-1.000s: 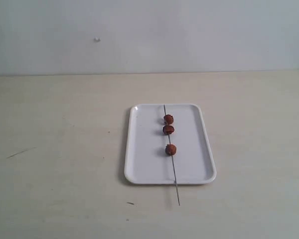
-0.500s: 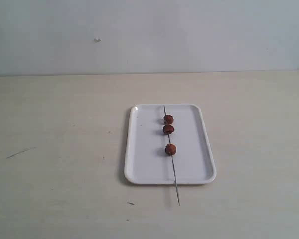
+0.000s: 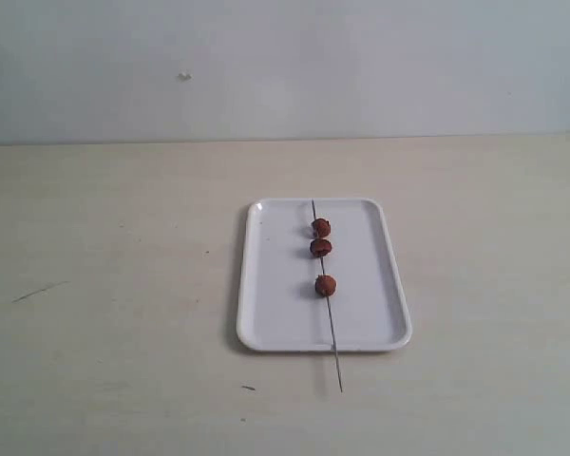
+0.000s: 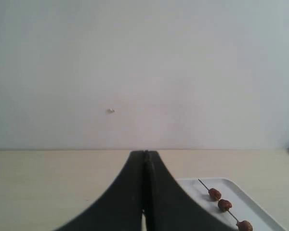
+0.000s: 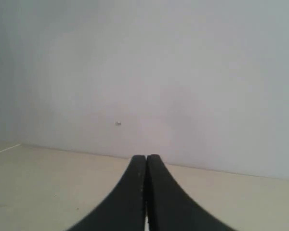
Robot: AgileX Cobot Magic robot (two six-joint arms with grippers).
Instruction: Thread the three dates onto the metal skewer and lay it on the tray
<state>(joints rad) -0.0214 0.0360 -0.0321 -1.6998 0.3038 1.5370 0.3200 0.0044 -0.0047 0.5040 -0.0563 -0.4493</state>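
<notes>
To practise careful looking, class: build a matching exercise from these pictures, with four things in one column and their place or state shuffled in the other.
1 three dates
2 metal skewer
3 tray
4 left gripper

A shut, holding nothing
B flat on the table
C threaded along the rod
D tip jutting past the tray's rim

Pairs: 1-C, 2-D, 3-B, 4-A

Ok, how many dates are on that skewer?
3, all on the metal skewer lying on the white tray: far date toward the far rim, middle date close beside it, near date apart, around the tray's middle. None looks hidden.
</notes>
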